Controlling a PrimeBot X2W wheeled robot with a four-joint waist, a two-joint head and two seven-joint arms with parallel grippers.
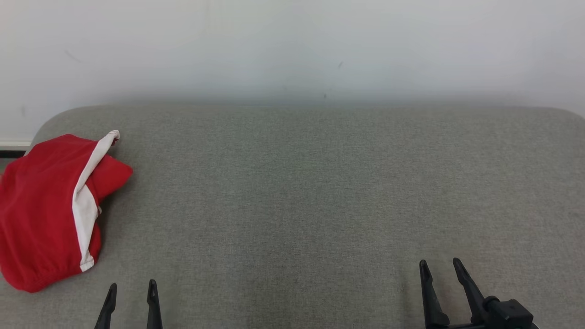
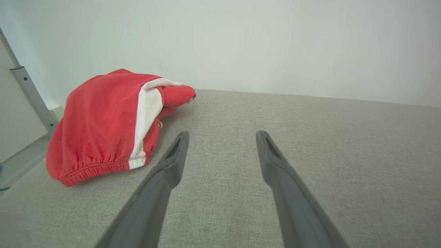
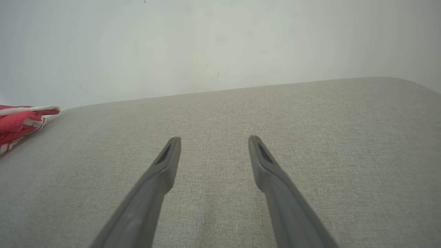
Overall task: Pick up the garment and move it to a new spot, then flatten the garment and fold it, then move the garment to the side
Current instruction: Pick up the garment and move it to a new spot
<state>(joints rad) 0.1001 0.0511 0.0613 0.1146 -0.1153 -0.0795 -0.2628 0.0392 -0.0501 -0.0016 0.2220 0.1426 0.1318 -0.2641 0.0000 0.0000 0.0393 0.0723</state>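
Head view: garment [image 1: 41, 210] bunched at the left edge of the bench [image 1: 320, 192], ungrasped; left tool [image 1: 132, 284] and right tool [image 1: 439, 261] empty, fingers apart, near the front edge; the first pick-up appears pending, calling for the left tool to reach left and pinch the cloth.

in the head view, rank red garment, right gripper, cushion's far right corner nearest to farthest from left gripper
1. red garment, just left of the left gripper
2. right gripper, low on the right
3. cushion's far right corner, at the upper right
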